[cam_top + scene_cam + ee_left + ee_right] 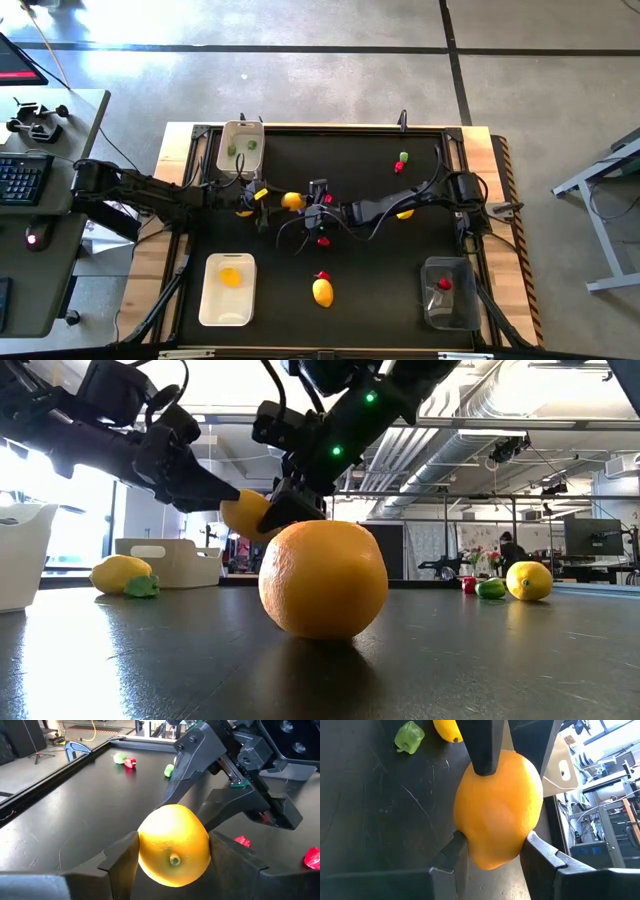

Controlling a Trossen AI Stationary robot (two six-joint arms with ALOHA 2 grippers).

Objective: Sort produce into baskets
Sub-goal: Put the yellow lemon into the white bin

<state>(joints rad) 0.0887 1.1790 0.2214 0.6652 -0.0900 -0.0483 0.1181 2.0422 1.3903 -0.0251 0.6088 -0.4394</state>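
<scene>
A yellow lemon (292, 201) hangs above the middle of the black table (380, 270), with both grippers on it. My left gripper (270, 196) reaches in from the table's left and is shut on the lemon (174, 845). My right gripper (308, 206) comes from the right and is shut on the same lemon (497, 805). Green pieces lie in the beige tub (241, 147). A lemon lies in the white tray (228, 290), and a red piece in the transparent bin (448, 292). More produce lies loose on the table. My left gripper pinches the lemon's two sides (145, 850) between its fingers (120, 857), coming nearly level from the table's left. The lemon's nub end (173, 860) faces back along the fingers. The lemon is lifted clear of the table. My right gripper pinches the lemon's opposite end by its two sides (525, 832) between its fingers (547, 852). It comes from the table's right, slanting down. The lemon (250, 512) hangs between both grippers, clear of the table.
A loose lemon (322, 292) with a red piece (322, 276) lies near the front, filling the low view (323, 578). Red pieces (323, 241) lie below the grippers, a green and a red piece (401, 162) lie far right, and lemons lie under each arm (405, 212) (243, 211).
</scene>
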